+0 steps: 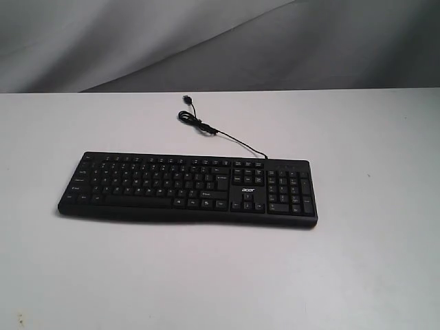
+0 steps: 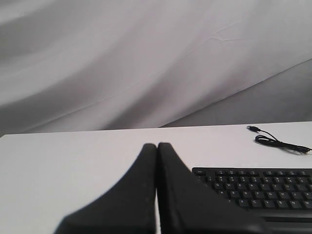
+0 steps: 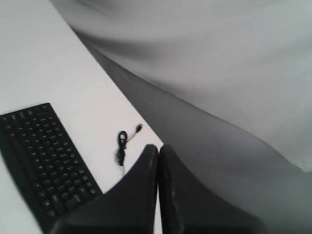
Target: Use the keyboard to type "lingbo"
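The black keyboard (image 1: 189, 188) lies flat on the white table (image 1: 371, 261), number pad to the right, "acer" logo near the arrow keys. Its thin black cable (image 1: 213, 130) coils away toward the table's far edge. Neither arm shows in the exterior view. In the left wrist view my left gripper (image 2: 157, 145) is shut, its fingers pressed together with nothing between them, held above the table off the keyboard's (image 2: 258, 187) left end. My right gripper (image 3: 158, 147) is shut too, empty, high above the table beyond the keyboard's (image 3: 41, 161) number-pad end, near the cable (image 3: 122, 146).
A grey cloth backdrop (image 1: 220, 41) hangs behind the table's far edge. White tabletop surrounds the keyboard on all sides.
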